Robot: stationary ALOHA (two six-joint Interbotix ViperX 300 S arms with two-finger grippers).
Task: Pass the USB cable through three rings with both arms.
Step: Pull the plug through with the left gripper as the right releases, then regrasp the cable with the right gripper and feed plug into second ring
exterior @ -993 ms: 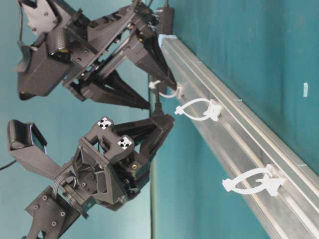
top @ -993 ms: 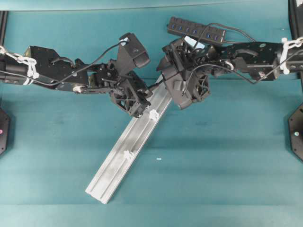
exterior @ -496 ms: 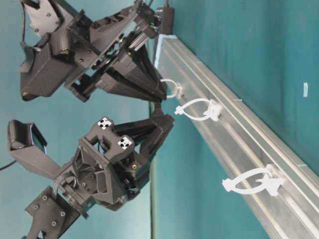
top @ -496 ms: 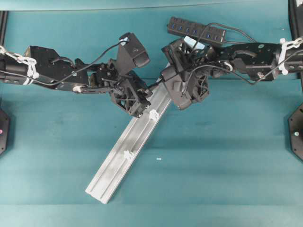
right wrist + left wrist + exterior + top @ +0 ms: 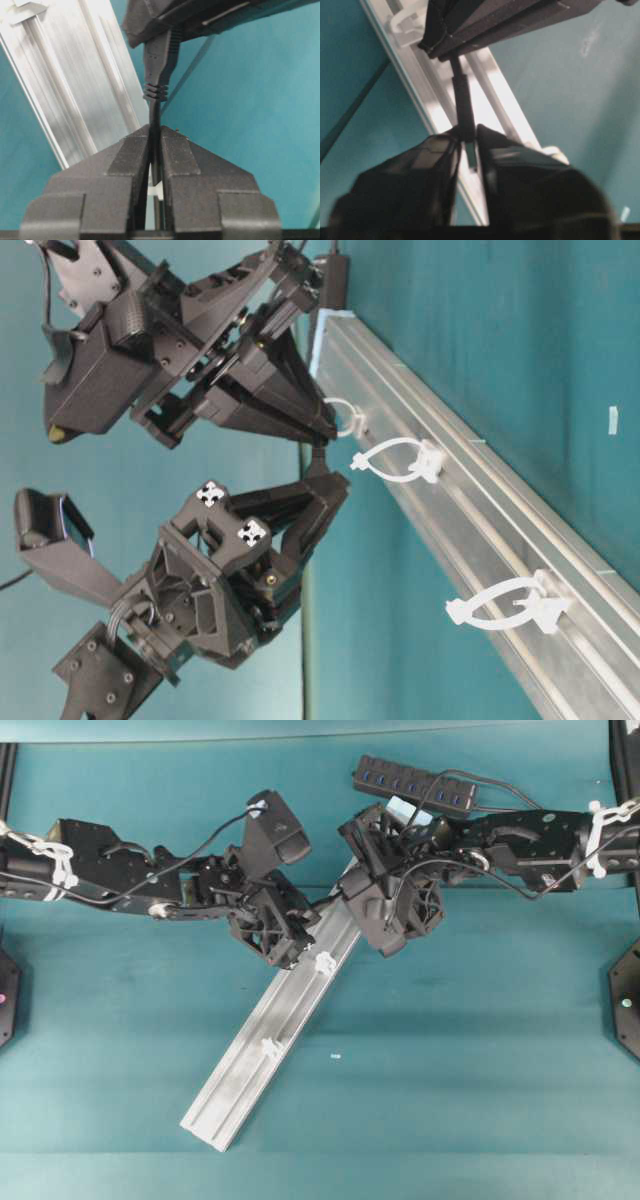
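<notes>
The USB cable's dark plug [image 5: 465,102] is held in my shut left gripper [image 5: 467,132], its metal tip showing between the fingers. The thin cord [image 5: 154,112] runs from the plug [image 5: 160,55] into my shut right gripper [image 5: 155,130]. In the overhead view both grippers, left [image 5: 310,918] and right [image 5: 345,893], meet over the upper end of the silver rail [image 5: 240,1070]. Two white rings [image 5: 325,961] [image 5: 268,1046] stand free on the rail. The third ring [image 5: 347,420] is half hidden behind the right gripper [image 5: 328,432], just above the left gripper [image 5: 335,482].
The black multi-port hub [image 5: 415,783] lies at the back, its cords trailing over the right arm. A small white speck [image 5: 335,1056] lies on the teal table right of the rail. The rail runs diagonally toward the front left.
My right gripper's fingers, spread beside the top ring a second ago, have closed on the cord. The left arm has barely moved, still holding the plug.
</notes>
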